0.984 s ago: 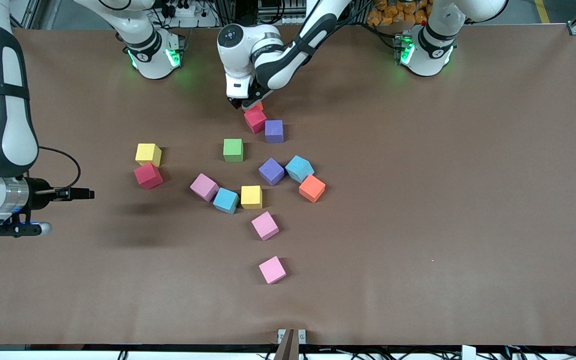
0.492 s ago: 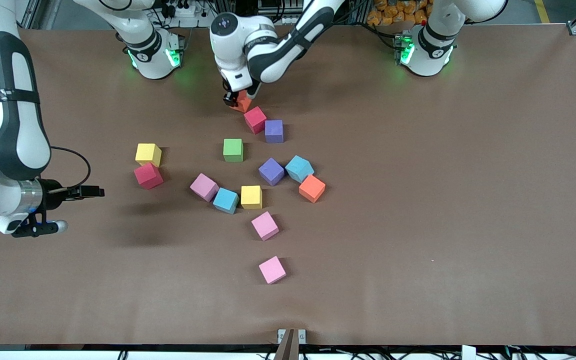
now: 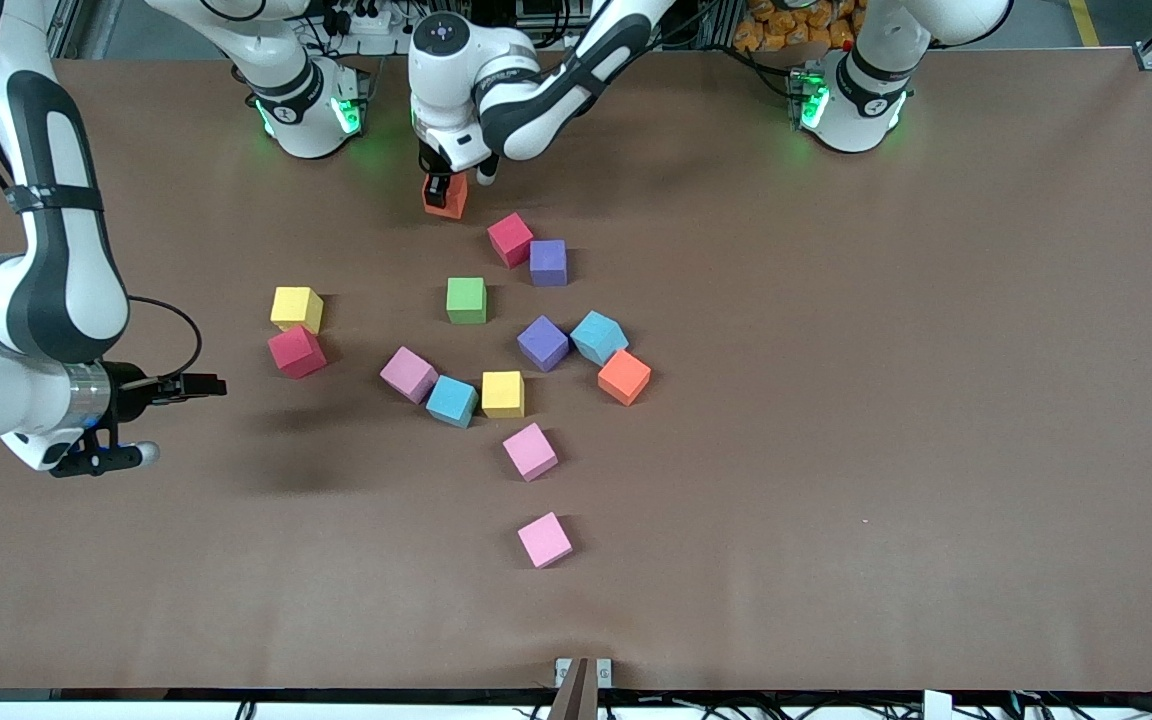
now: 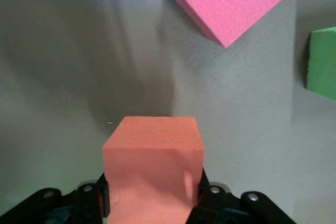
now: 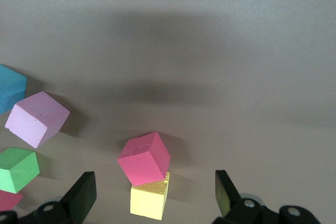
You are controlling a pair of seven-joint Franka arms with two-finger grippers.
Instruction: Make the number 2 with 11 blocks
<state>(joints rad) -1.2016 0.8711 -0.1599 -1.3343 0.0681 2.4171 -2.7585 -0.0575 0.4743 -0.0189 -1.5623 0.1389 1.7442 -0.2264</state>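
Observation:
My left gripper point(image 3: 444, 186) is shut on an orange block point(image 3: 445, 199), held over bare table between the right arm's base and a red block point(image 3: 510, 239). In the left wrist view the orange block point(image 4: 152, 163) fills the jaws. The other blocks lie scattered: purple point(image 3: 548, 262), green point(image 3: 466, 300), a second purple point(image 3: 543, 343), light blue point(image 3: 599, 337), orange point(image 3: 624, 377), yellow point(image 3: 503, 394), light blue point(image 3: 452, 401), mauve-pink point(image 3: 408, 374). No number 2 shows. My right gripper point(image 3: 208, 384) hangs open beside a yellow block point(image 3: 297, 309) and a red block point(image 3: 297, 351).
Two brighter pink cubes point(image 3: 530, 451) point(image 3: 545, 540) lie nearest the front camera. The arm bases point(image 3: 306, 110) point(image 3: 846, 100) stand along the table's edge farthest from that camera. Brown table point(image 3: 886, 400) stretches bare toward the left arm's end.
The left gripper has carried the orange block away from the red block, toward the right arm's base. The right gripper has drifted a little toward the blocks.

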